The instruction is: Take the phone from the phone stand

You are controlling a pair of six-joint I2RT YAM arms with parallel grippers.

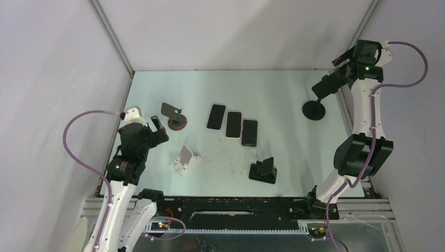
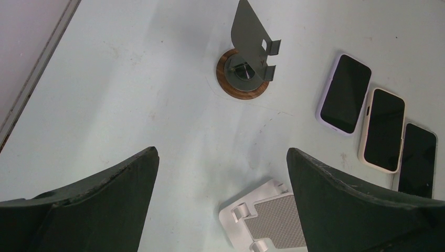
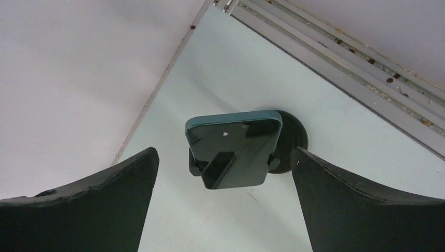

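Observation:
A dark phone [image 3: 234,148] with a teal edge leans on a black round-based phone stand [image 3: 292,137] by the table's far right edge. In the top view the stand's base [image 1: 314,110] sits on the table with the phone [image 1: 329,84] tilted above it. My right gripper [image 3: 223,153] is open, a little short of the phone, its fingers [image 3: 94,199] to either side and not touching it. It also shows in the top view [image 1: 343,60]. My left gripper [image 2: 221,151] is open and empty above the table at the left [image 1: 157,126].
Three phones [image 1: 233,124] lie flat side by side mid-table. An empty grey stand on a wooden base [image 2: 244,73], an empty white stand [image 2: 273,215] and an empty black stand [image 1: 263,170] are on the table. A metal rail [image 3: 341,58] runs beside the right stand.

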